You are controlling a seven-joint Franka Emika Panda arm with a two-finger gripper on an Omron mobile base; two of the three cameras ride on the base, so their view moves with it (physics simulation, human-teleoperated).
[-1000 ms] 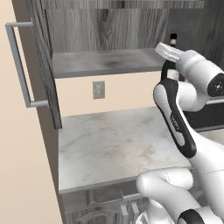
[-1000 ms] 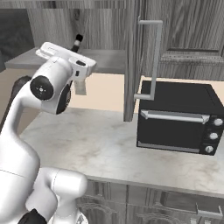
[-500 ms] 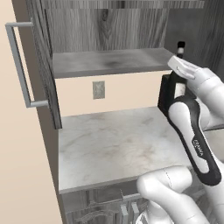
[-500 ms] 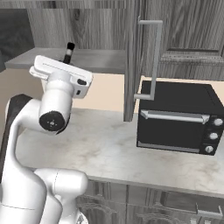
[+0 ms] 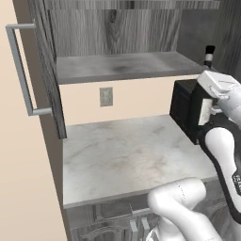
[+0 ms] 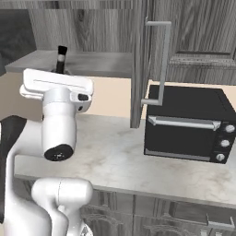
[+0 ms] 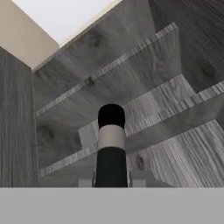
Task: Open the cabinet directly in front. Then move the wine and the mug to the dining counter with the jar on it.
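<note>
- Dark glass neck of the wine [image 7: 111, 148] rises between my gripper [image 7: 111, 183] fingertips [image 7: 85, 182]; the fingers are narrowly parted and clamped on the bottle.
- From the left base view I see the wine cap [image 5: 208, 55] poking above the hand, over the right end of the marble worktop [image 5: 122, 153], in front of the black oven [image 6: 186, 123].
- Both cabinet [image 5: 117, 33] doors stand open; the lower shelf [image 5: 122, 67] shows bare grey wood.
</note>
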